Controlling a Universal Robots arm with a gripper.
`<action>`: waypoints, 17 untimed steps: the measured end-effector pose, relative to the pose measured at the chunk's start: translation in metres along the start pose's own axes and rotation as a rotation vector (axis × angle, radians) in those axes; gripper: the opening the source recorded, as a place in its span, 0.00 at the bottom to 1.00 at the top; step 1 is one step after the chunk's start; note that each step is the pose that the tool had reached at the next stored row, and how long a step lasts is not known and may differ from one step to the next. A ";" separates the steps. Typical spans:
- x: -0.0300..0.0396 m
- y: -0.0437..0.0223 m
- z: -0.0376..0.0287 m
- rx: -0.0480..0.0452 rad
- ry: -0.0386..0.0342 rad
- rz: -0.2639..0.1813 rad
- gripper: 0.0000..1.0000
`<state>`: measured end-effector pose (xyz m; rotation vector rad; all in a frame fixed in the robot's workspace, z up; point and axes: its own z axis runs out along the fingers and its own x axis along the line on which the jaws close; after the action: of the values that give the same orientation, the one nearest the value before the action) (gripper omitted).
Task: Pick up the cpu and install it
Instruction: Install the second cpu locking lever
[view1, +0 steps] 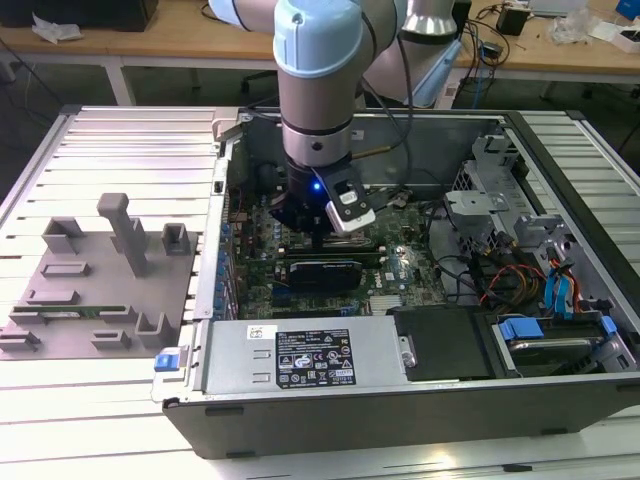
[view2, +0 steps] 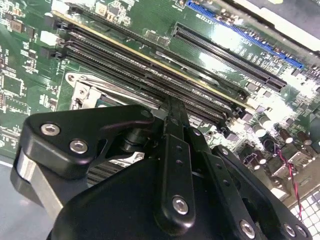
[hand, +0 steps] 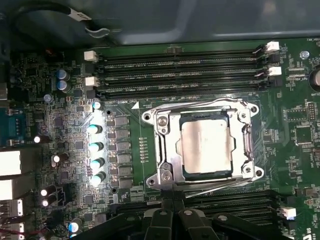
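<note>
The cpu (hand: 206, 148) lies seated in its socket frame (hand: 165, 150); thin, rigid, fragile, best held by edges. The hand (hand: 172, 212) hovers beside it, clenched, empty.

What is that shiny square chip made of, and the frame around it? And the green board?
The cpu looks like metal on top: a dull silver sheen that catches the light. The socket frame around it also looks like metal, brighter and glossier, with screw heads at its corners. The green board looks like glossy coated circuit board, probably a stiff laminate, dotted with tiny parts.
</note>
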<state>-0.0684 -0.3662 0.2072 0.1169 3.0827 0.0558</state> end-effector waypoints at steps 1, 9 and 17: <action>0.0011 -0.0007 0.0002 -0.0031 -0.0004 0.000 0.11; 0.0055 -0.0015 0.0053 -0.0510 -0.0046 0.003 0.11; 0.0093 -0.0019 0.0050 -0.0509 -0.0045 0.003 0.11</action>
<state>-0.0774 -0.3673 0.2017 0.1188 3.0738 0.1338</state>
